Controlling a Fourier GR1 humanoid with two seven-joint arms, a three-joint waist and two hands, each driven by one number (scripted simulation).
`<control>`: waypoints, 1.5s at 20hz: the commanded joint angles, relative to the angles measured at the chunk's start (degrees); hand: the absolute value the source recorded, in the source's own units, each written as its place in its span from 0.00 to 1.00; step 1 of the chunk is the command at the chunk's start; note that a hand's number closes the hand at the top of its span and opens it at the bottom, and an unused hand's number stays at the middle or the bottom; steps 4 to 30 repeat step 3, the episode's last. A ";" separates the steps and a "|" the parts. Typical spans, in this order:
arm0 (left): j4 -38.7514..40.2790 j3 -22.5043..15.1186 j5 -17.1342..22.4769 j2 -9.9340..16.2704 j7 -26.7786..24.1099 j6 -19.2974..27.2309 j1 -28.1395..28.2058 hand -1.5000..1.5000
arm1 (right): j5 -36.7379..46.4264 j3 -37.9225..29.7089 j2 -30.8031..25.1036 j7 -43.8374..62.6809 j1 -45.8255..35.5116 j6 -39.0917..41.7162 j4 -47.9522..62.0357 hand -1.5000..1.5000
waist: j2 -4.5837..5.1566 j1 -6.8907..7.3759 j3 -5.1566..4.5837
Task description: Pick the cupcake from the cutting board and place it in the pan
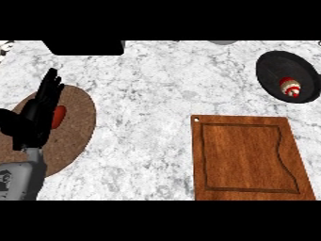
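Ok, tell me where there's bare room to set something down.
The cutting board is bare across its top. Open marble counter runs between the round mat and the board. The mat is crowded by the left robot hand; the pan holds the cupcake.

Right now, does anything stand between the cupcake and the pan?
No. The cupcake already lies inside the pan, and the cutting board is bare. Only the left hand shows, open at the view's left.

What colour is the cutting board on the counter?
The cutting board is reddish-brown wood with a darker groove near its edge, seen in the head view.
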 commanded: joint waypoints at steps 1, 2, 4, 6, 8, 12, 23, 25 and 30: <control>1.93 0.20 -0.33 -0.43 -1.24 -0.10 -0.99 0.50 | -1.37 1.52 1.07 -6.27 3.19 7.17 -2.52 0.00 | -0.01 -0.28 -0.07; 0.00 0.14 -0.06 -0.63 2.36 0.76 -1.23 0.50 | -1.80 1.31 -1.03 -7.94 6.16 8.90 -2.84 0.00 | -0.09 -0.45 -0.04; -0.39 -1.26 -1.62 -2.31 -0.95 1.85 1.09 0.50 | -1.35 2.53 0.27 -8.37 5.71 7.96 -4.20 0.00 | -0.10 -0.27 -0.06; -0.39 -1.26 -1.62 -2.31 -0.95 1.85 1.09 0.50 | -1.35 2.53 0.27 -8.37 5.71 7.96 -4.20 0.00 | -0.10 -0.27 -0.06; -0.39 -1.26 -1.62 -2.31 -0.95 1.85 1.09 0.50 | -1.35 2.53 0.27 -8.37 5.71 7.96 -4.20 0.00 | -0.10 -0.27 -0.06; -0.39 -1.26 -1.62 -2.31 -0.95 1.85 1.09 0.50 | -1.35 2.53 0.27 -8.37 5.71 7.96 -4.20 0.00 | -0.10 -0.27 -0.06; -0.39 -1.26 -1.62 -2.31 -0.95 1.85 1.09 0.50 | -1.35 2.53 0.27 -8.37 5.71 7.96 -4.20 0.00 | -0.10 -0.27 -0.06; -0.39 -1.26 -1.62 -2.31 -0.95 1.85 1.09 0.50 | -1.35 2.53 0.27 -8.37 5.71 7.96 -4.20 0.00 | -0.10 -0.27 -0.06; -0.39 -1.26 -1.62 -2.31 -0.95 1.85 1.09 0.50 | -1.35 2.53 0.27 -8.37 5.71 7.96 -4.20 0.00 | -0.10 -0.27 -0.06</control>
